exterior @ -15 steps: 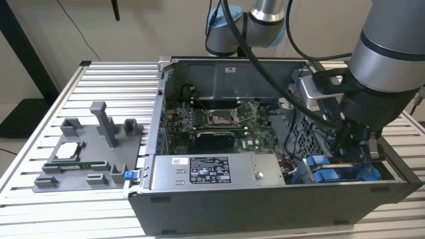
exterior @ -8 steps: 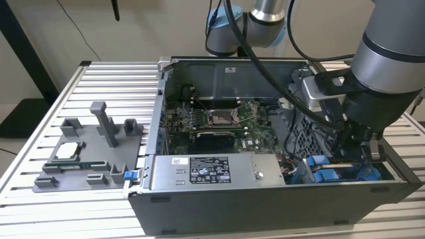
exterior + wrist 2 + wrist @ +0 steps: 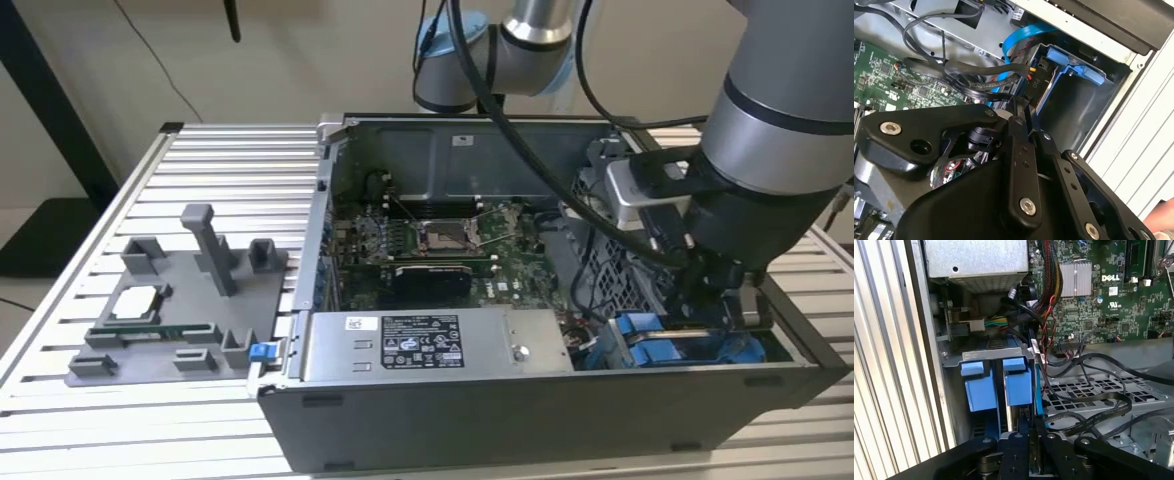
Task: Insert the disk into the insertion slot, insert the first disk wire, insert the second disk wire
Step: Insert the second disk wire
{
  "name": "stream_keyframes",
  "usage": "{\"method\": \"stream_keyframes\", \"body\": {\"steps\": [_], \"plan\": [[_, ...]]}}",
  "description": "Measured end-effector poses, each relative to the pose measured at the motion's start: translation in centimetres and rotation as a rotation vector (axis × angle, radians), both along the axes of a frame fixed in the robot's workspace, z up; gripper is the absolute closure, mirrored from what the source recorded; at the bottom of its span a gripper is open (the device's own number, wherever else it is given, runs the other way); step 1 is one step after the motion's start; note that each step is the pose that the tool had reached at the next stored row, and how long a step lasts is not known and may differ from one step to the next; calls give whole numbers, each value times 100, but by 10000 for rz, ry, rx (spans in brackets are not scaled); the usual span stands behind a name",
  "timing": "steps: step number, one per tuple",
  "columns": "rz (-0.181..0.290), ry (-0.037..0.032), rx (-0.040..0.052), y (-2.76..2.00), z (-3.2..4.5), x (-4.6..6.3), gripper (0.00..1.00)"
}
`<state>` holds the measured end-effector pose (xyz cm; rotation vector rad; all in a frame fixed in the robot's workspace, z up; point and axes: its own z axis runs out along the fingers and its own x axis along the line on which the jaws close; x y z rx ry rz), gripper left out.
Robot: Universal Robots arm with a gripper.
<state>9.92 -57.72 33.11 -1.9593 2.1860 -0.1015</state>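
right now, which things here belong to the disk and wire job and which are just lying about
Job in hand:
tool
blue-fronted disk nearest it
drive cage
black wires beside the cage

Lying about:
grey holder tray outside the case
processor and memory stick on that tray
power-supply box

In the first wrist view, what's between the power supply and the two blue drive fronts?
A white connector with coloured wires and a grey metal bracket lie between the power supply and the blue drive fronts, in the first wrist view.
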Motion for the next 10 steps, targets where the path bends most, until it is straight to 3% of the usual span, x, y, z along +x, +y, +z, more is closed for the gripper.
{"method": "stream_keyframes", "body": {"steps": [4,5,10], "plan": [[0,3,-9,1,-23,0,100],[0,4,5,0,-13,-1,0],[-1,4,12,0,197,-1,0]]}}
